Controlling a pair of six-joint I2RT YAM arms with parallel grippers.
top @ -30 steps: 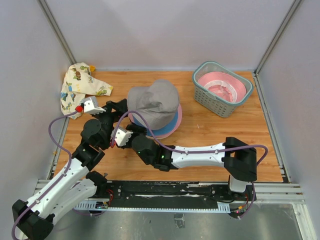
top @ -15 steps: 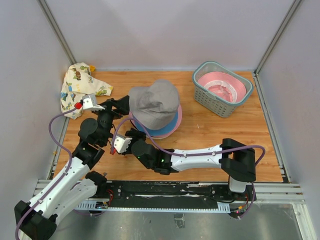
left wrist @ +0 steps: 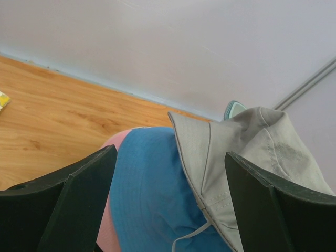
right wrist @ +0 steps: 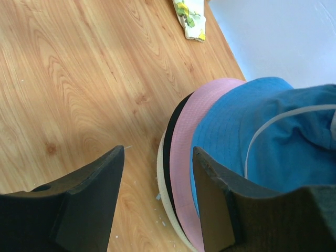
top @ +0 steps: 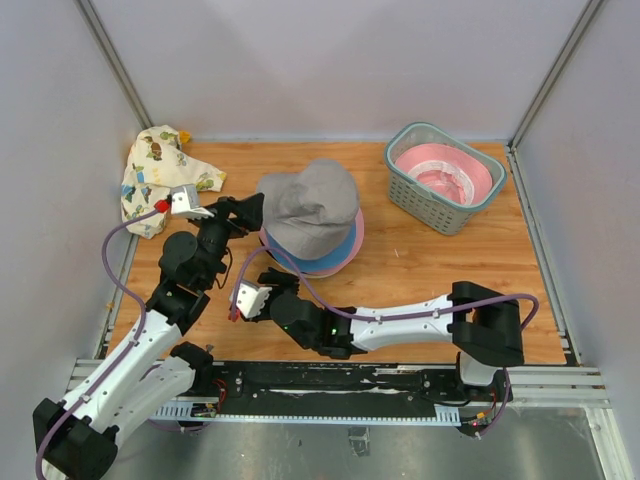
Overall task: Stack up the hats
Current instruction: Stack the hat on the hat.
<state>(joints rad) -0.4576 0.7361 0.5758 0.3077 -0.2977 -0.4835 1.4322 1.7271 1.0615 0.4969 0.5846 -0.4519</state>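
Only the right arm has eased back from the pile in the middle of the table [top: 430, 290]. The right gripper [top: 272, 285] has slid toward the near edge, and the left gripper [top: 245, 209] has spread wide, holding nothing, just left of the grey hat [top: 308, 205]. The right one is parted too, less widely, and is empty, pointing at the near-left rim of the pile. That grey hat sits crumpled and askew on the blue hat [top: 335, 258], with the brims of a pink hat [right wrist: 184, 149], a black hat [right wrist: 170, 137] and a cream hat [right wrist: 160, 174] showing beneath. A second pink hat [top: 440, 175] lies in the basket [top: 402, 195] at the far right. At the far left a printed cloth [top: 160, 175] may be another hat; I cannot tell. My worry is the grey hat. Lopsided as it is, a brush from the left fingers, or a snag on its dangling cord [left wrist: 186, 237], could drag it off the pile.
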